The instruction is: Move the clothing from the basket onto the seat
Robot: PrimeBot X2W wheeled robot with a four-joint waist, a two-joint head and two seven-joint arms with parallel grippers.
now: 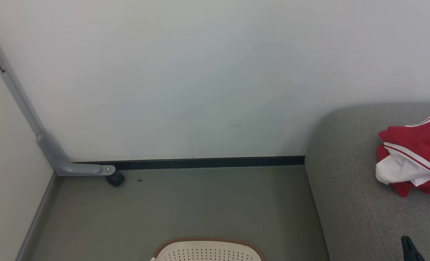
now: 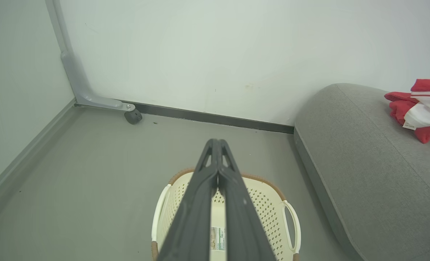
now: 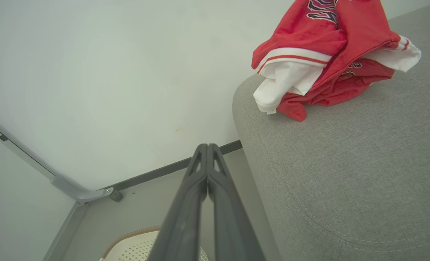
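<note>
Red clothing lies heaped near the wall-side edge of the seat; the basket stands on the floor beside it. Both the left gripper and the right gripper have their fingers pressed together, holding nothing.

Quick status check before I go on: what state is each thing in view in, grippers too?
clothing: crumpled heap, lying on the seat.
basket: upright on the floor, no clothing in the part that shows.
seat: bears the clothing heap.
left gripper: shut, holding nothing, above the basket.
right gripper: shut, holding nothing.
</note>
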